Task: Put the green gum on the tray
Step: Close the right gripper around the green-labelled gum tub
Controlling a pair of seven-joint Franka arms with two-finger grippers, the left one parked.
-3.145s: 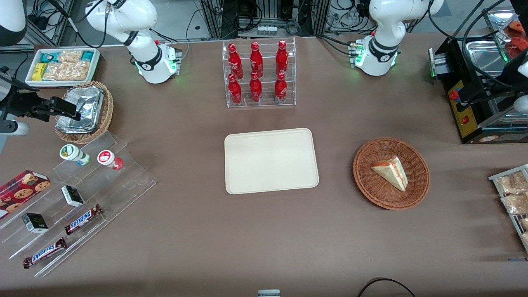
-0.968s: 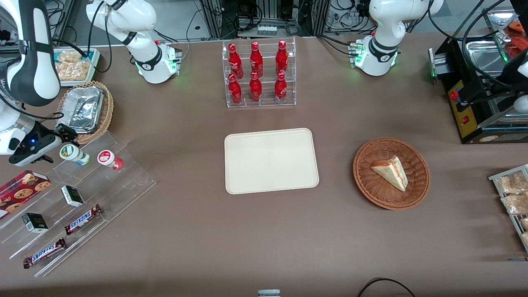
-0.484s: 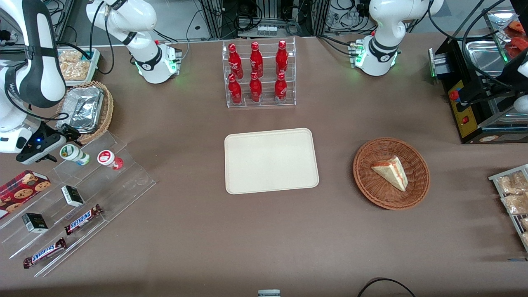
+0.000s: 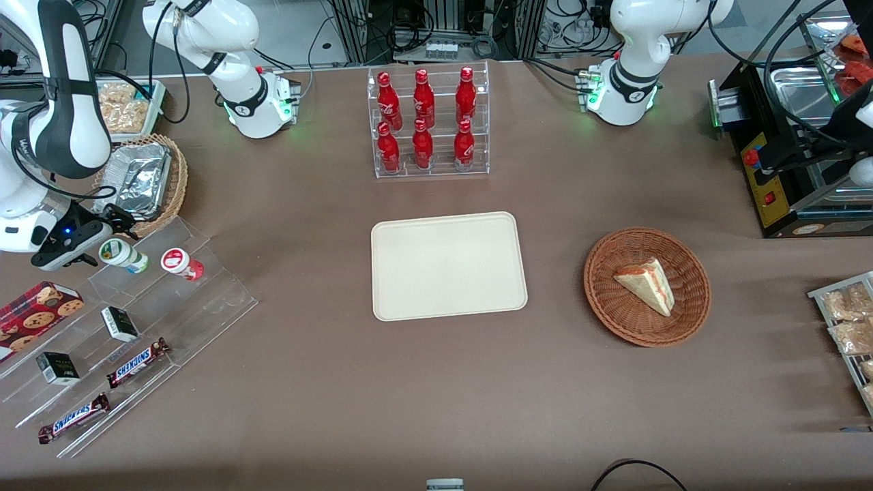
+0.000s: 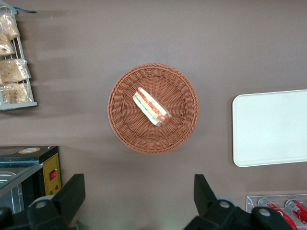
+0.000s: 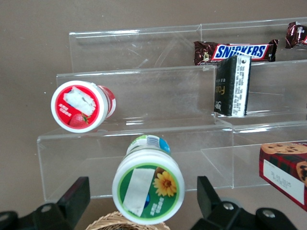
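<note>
The right arm's black two-finger gripper [image 6: 144, 203] (jaws spread) straddles the small white green-lidded gum bottle [image 6: 148, 191] on the clear acrylic stepped rack [image 4: 157, 300].

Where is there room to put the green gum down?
The tray is bare all over, with open table between it and the sandwich basket. It is crowded around the green gum: the red-lid bottle is beside it and the open hand straddles it.

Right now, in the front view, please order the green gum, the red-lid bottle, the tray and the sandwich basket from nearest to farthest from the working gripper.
The gripper is open around the gum.
1. Green gum, between the fingers, on the clear rack.
2. Red-lid bottle, beside the gum.
3. Tray, mid-table.
4. Sandwich basket, toward the parked arm's end.
</note>
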